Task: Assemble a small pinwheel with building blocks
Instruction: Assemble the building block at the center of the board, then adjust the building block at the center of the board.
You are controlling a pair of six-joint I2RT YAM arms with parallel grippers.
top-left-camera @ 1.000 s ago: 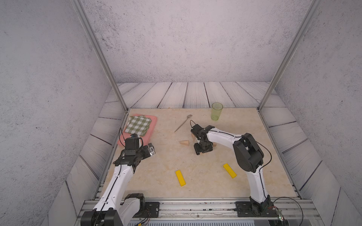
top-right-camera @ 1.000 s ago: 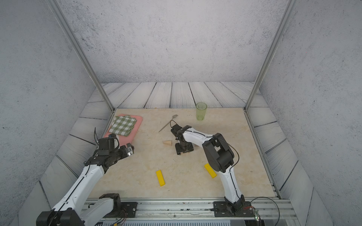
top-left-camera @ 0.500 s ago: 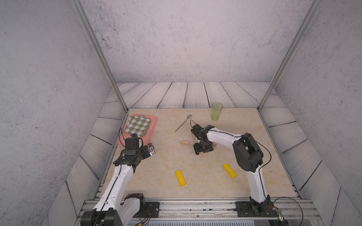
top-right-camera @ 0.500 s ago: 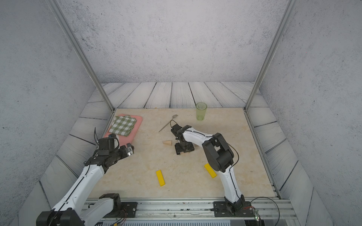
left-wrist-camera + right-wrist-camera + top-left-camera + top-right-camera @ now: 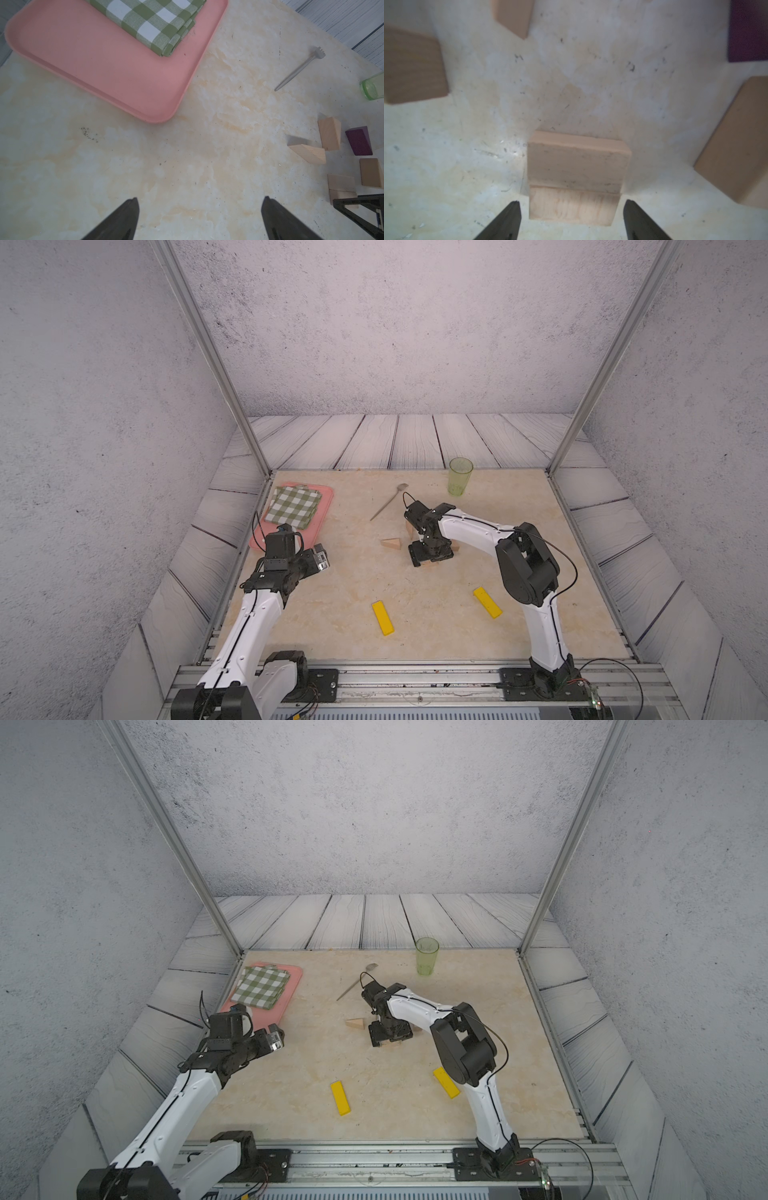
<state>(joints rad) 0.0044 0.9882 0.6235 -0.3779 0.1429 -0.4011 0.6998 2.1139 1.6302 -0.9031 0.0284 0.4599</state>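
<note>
Near the middle of the desk point(image 5: 436, 626) sit the two pale wooden rectangles point(image 5: 577, 166), touching along a long side. As I judge it, they make the square centre of the pinwheel, of which nothing else is built yet. Over this pair the right fingers point(image 5: 508, 222) straddle from above, spread with a gap on each side and grasping nothing, which reads as a hub resting on its own, not one being carried. Around it, near but apart, lie the blades-to-be: a purple wedge point(image 5: 358, 141) and three wooden wedges point(image 5: 309, 153), one of them out to the left in both top views. They seem gathered close so each can be slid against a side of the square. Two yellow bars point(image 5: 383, 617) lie flat toward the near edge, well apart from each other and from the hub, probably waiting as stem material. Farther out, toward the far edge, a thin metal utensil point(image 5: 388, 502) lies and a green cup point(image 5: 460, 476) stands, neither part of the build. At far left a folded green-checked cloth point(image 5: 294, 506) rests on a pink tray point(image 5: 326, 499). Beside it the left fingers point(image 5: 122, 224) hang wide and empty over bare desk, likely parked clear of the work. No brand, label or writing is readable anywhere; a small pale mark on the left arm is too small to make out.
</note>
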